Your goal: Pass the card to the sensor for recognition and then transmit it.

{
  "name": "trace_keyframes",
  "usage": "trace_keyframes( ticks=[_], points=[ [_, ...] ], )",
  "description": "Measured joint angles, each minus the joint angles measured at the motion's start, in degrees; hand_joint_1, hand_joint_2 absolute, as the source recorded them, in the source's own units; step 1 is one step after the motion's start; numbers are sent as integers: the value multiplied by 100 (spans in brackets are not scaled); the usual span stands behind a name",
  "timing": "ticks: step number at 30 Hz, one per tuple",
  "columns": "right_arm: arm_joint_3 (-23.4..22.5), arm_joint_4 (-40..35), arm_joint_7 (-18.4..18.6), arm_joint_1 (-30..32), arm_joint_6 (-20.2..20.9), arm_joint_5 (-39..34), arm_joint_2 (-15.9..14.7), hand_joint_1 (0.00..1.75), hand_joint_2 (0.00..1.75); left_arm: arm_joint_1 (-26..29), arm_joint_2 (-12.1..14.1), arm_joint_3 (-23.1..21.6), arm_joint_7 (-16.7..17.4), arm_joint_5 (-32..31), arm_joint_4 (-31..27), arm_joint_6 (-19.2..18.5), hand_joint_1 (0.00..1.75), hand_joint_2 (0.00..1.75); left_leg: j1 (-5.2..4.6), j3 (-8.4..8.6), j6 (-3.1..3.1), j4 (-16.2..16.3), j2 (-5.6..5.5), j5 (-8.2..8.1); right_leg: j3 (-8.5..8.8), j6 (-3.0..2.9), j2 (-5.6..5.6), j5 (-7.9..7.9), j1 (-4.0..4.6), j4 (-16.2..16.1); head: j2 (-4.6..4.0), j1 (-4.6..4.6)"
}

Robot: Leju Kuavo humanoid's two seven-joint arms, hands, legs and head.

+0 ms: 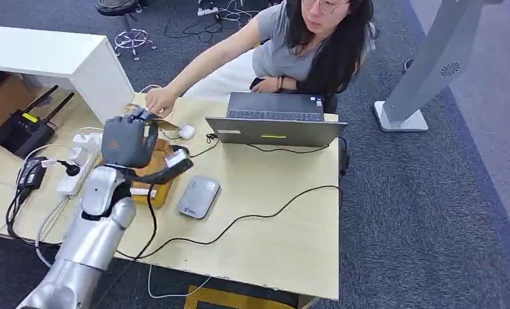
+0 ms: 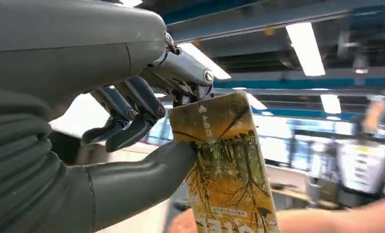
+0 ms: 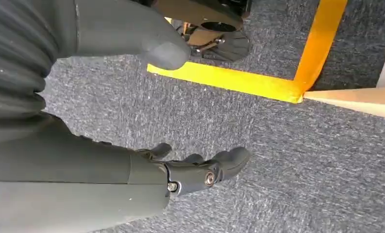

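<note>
Head view, left hand: the left hand (image 1: pixel 127 140) is raised over the desk (image 1: pixel 284 212), back toward the camera, fingers closed on something its own bulk mostly hides.
Head view, person: a person's hand (image 1: pixel 160 100) reaches in just beyond the left hand's fingertips, likely placed to receive the card.
Head view, sensor: a flat grey pad (image 1: pixel 199 196), probably the reader, lies on the desk beside the forearm, toward the robot's right.
Head view, surroundings: a laptop (image 1: pixel 276 119) stands well off to the right of the hand; a power strip (image 1: pixel 78 161) and cables lie just to its left; a brown box (image 1: pixel 154 168) sits beneath it.

Left wrist view, card: the card (image 2: pixel 226 167), yellow-brown with a tree print, is pinched near one end between the thumb (image 2: pixel 142 172) and the dark fingers (image 2: pixel 132 109).
Left wrist view, handling: it looks thin, light, stiff and smooth, so it could slip or twist; a hold on the flat faces near an edge suits it, leaving the far end free for the taker.
Left wrist view, obstruction: a blurred fingertip shows by the card's free end; nothing else lies between.

Right wrist view, right hand: the right hand (image 3: pixel 180 170) hangs over grey carpet (image 3: pixel 287 160) with yellow tape (image 3: pixel 258 82), fingers loosely apart, holding nothing.
</note>
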Motion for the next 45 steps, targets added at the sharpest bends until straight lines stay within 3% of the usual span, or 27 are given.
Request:
trace_keyframes(
  ticks=[3, 8, 11, 16, 18, 20, 24, 37, 45],
  points=[
    [-35, 2, -2, 23, -9, -24, 0, 0, 175, 227, -31, -183, 33, 35, -360, -127, 175, 175, 0, 1, 1, 0, 0, -1, -1, 0, -1, 0, -1, 0, 0, -2],
    [-98, 7, -22, 29, -26, -37, 0, 0, 175, 624, -52, -613, 275, -122, -875, -642, 175, 175, 4, 2, -2, 0, -2, 2, 0, 0, -3, 0, 0, 1, 0, -2],
    [-135, 9, -33, 29, -28, -37, 2, 0, 175, 694, -59, -749, 561, -194, -963, -1077, 175, 175, 4, 2, -2, -1, 0, 2, 0, -2, -1, 1, 0, 2, 0, -2],
    [-173, 13, -37, 31, -46, -37, 9, 0, 175, 695, -46, -826, 710, -255, -963, -1291, 175, 175, 4, 2, -3, -1, -2, 3, 0, -2, -4, 1, 0, 2, 0, -4],
    [-184, 17, -35, 31, -50, -35, 13, 0, 175, 678, -41, -834, 947, -337, -954, -1662, 175, 175, 4, 2, -3, -1, -2, 3, 0, -2, -3, 1, 0, 2, 0, -2],
    [-190, 20, -28, 32, -50, -15, 18, 0, 175, 635, -41, -852, 1179, -415, -858, -1898, 175, 175, 3, 2, -3, -1, -1, 3, -1, -2, -2, 1, 0, 2, 0, -2],
    [-192, 24, 0, 22, -44, 72, 42, 0, 175, 454, -57, -854, 1423, -505, -361, -1908, 175, 175, 3, 3, -3, 0, -1, 3, 0, -1, -2, 2, 0, 2, 0, -2],
    [-192, 24, 96, 18, 0, 179, 59, 0, 175, 206, -157, -854, 1600, -605, 1028, -1882, 175, 175, 3, 2, -3, -1, -1, 4, -1, -2, -2, 2, 0, 2, 0, -7],
    [-192, 28, 120, 18, 15, 219, 83, 0, 175, 22, -260, -854, 1467, -398, 1666, -1991, 175, 175, 3, 4, -3, -1, -3, 5, 5, -2, -4, 2, 0, 2, 0, -7]
  ],
)
